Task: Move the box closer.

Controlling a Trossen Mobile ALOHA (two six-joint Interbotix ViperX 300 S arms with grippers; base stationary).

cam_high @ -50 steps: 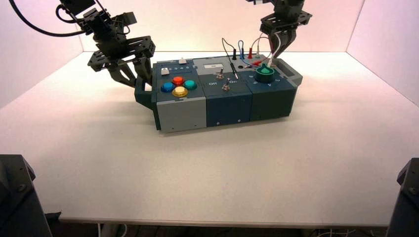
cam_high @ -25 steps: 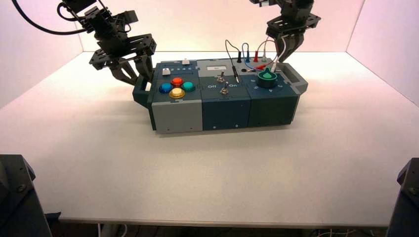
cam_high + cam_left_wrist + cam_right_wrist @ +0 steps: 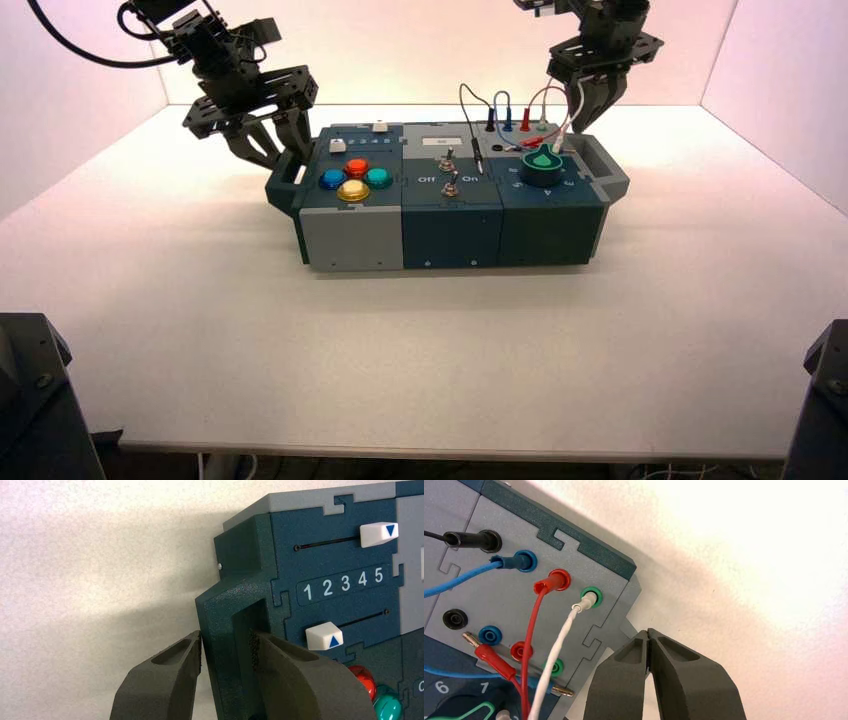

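High view: nearest to the camera ran the desk's front edge (image 3: 430,446), then a broad bare strip of desk (image 3: 430,350), and only past that the box (image 3: 452,238), on the far part of the desk, about midway between the sides. I judged the task partly done at best: my arms were at the box's two ends, but plenty of desk lay open in front for it to come nearer. How much of the move was already made, I could not tell.

The box sat squarely, its long axis running left to right, along the front edge. Its long near face looked toward that edge, with the yellow button (image 3: 353,190) toward the left on top and the green knob (image 3: 542,166) toward the right. To my eye it needed little turning, mainly a pull nearer.

At the left end, my left gripper (image 3: 226,634) had its fingers apart, astride the bar of the left handle (image 3: 218,617), one outside and one in the opening. Farther off, my right gripper (image 3: 648,631) had its fingers together, beyond the right handle (image 3: 598,165), by the box's far right corner. The wires (image 3: 558,645) stood near there, so a push could snag them.
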